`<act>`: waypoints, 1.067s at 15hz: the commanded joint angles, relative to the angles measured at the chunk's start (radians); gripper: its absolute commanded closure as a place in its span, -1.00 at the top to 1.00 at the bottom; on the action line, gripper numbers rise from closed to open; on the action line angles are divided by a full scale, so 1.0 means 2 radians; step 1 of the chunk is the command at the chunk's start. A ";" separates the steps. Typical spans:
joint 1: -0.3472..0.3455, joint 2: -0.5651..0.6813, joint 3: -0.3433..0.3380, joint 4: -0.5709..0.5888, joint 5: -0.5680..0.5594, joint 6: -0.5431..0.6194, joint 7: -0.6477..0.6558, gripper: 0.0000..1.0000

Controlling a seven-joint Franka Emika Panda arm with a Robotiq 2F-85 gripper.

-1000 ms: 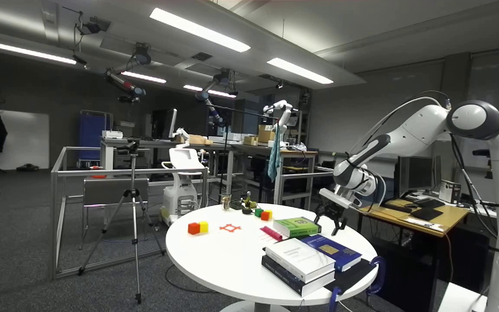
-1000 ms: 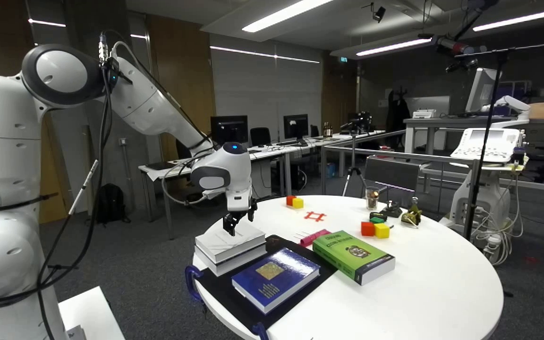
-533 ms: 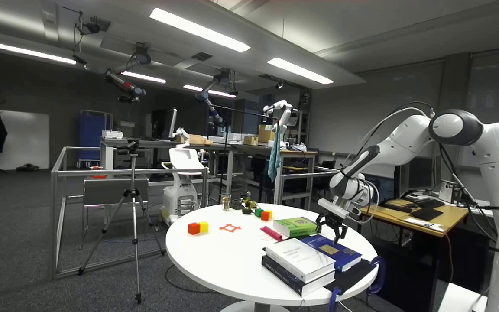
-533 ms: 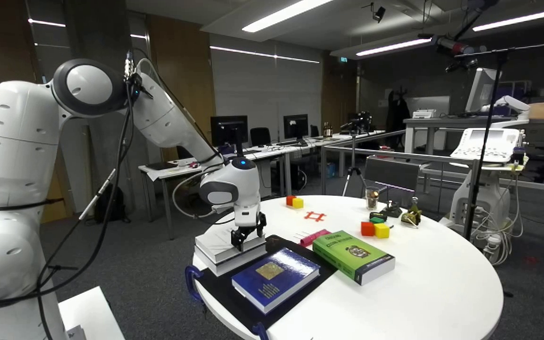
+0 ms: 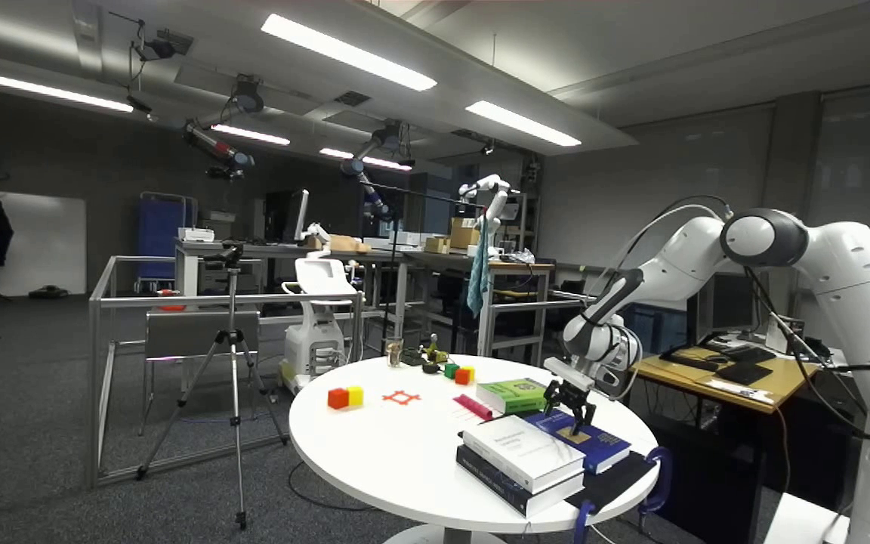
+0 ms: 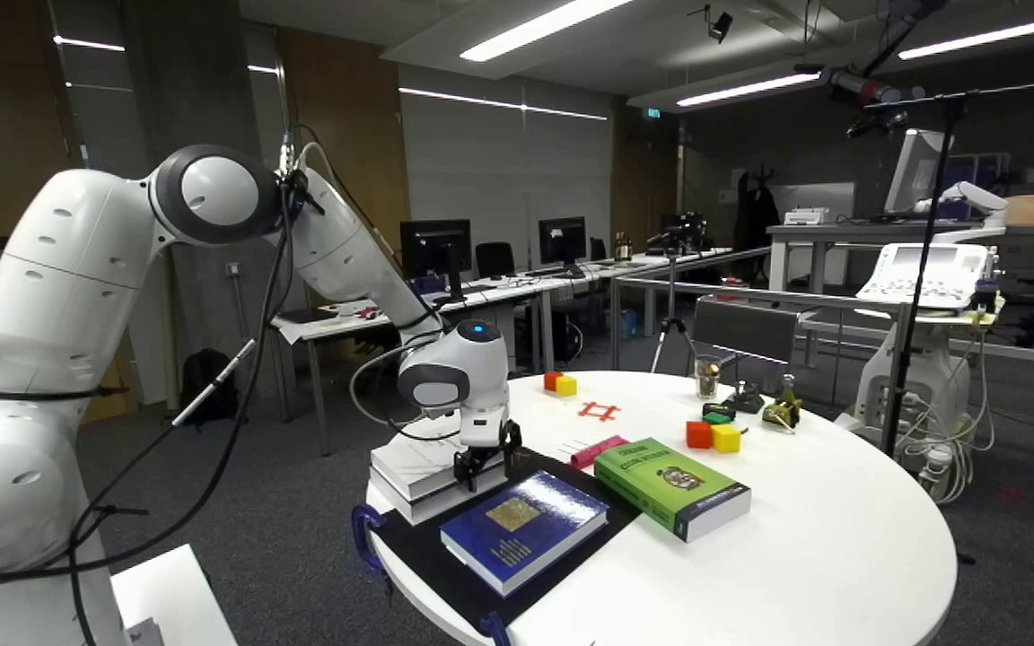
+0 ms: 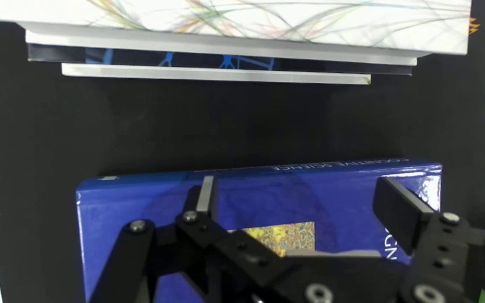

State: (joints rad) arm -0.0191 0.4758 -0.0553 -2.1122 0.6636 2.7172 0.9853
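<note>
On black mat [image 7: 225,122]: blue book [image 6: 524,529], lying flat, near two stacked books [image 5: 522,466].
My jaws: parted wide; I have them near the blue book.
White desk [image 6: 840,538]: green book [image 6: 674,489], flat.

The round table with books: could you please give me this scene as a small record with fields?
End effector: open, over the blue book, holding nothing
Contact with blue book: none
Blue book: flat on the black mat, cover up
Stack: white book on top of dark book
Green book: on the table, by the mat's edge
Pink roll: near the green book
Cubes: red, yellow and green, in two groups
</note>
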 commanded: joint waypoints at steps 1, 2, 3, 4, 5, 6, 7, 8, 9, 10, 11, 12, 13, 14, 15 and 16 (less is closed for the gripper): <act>-0.005 0.020 0.005 0.031 0.009 -0.005 0.015 1.00; -0.007 0.024 0.007 0.035 0.009 -0.008 0.016 1.00; -0.008 0.027 0.009 0.039 0.010 -0.010 0.016 1.00; -0.009 0.029 0.011 0.041 0.011 -0.012 0.013 1.00; -0.010 0.031 0.013 0.043 0.011 -0.013 0.010 1.00; -0.012 0.032 0.016 0.045 0.012 -0.016 0.008 1.00; -0.014 0.034 0.019 0.047 0.015 -0.018 0.005 1.00; -0.016 0.034 0.022 0.050 0.017 -0.023 0.004 1.00; -0.019 0.034 0.025 0.051 0.021 -0.026 0.001 1.00; -0.022 0.035 0.028 0.053 0.026 -0.030 -0.001 1.00; -0.024 0.035 0.031 0.054 0.032 -0.034 -0.003 1.00; -0.026 0.035 0.033 0.056 0.038 -0.040 -0.005 1.00; -0.030 0.034 0.035 0.058 0.046 -0.047 -0.009 1.00; -0.033 0.035 0.036 0.061 0.052 -0.059 -0.014 1.00; -0.033 0.036 0.036 0.063 0.058 -0.065 -0.016 1.00; -0.033 0.038 0.034 0.066 0.062 -0.072 -0.018 1.00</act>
State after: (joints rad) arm -0.0509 0.5426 -0.0062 -2.0133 0.7397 2.6289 0.9942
